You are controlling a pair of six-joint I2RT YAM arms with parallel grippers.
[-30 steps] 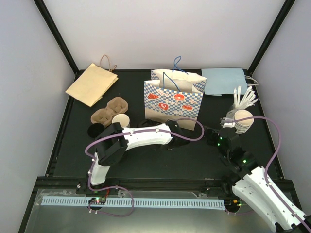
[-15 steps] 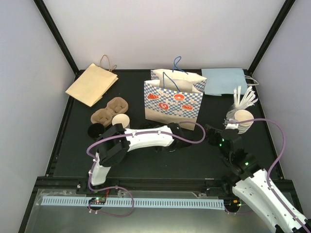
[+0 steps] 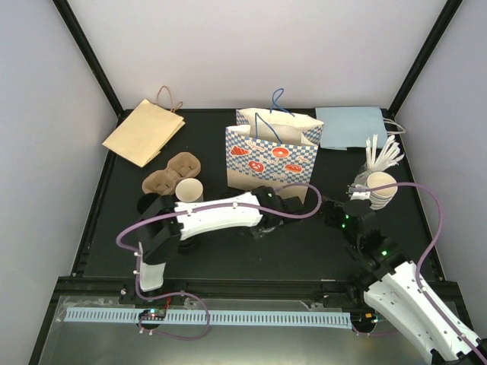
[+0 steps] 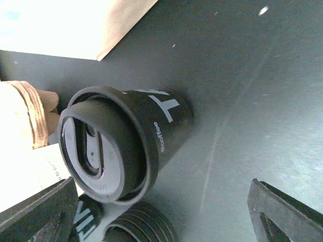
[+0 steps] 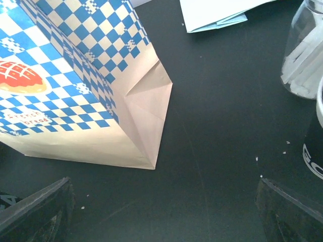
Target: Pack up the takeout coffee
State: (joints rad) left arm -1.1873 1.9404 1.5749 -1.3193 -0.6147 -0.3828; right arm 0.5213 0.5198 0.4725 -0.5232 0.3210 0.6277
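The left gripper [image 4: 162, 186] has just let go. Its fingers, nearly closed a second ago, now stand wide apart at the bottom corners of the left wrist view with nothing between them. Just beyond them the black lidded coffee cup [image 4: 126, 136] sits free on the dark table [image 4: 262, 101], apparently upright, near a stack of black lids [image 4: 144, 229]; from overhead the left arm hides it. This reads as a set-down, or a lid just pressed on, so the cup looks ready but is not yet packed. The right gripper [image 5: 164, 185] is likewise spread and empty, hovering near the front corner of the blue-checked paper bag [image 5: 65, 75]. The bag stands open where it stood before, with the cup outside it, so the packing itself remains to be done.
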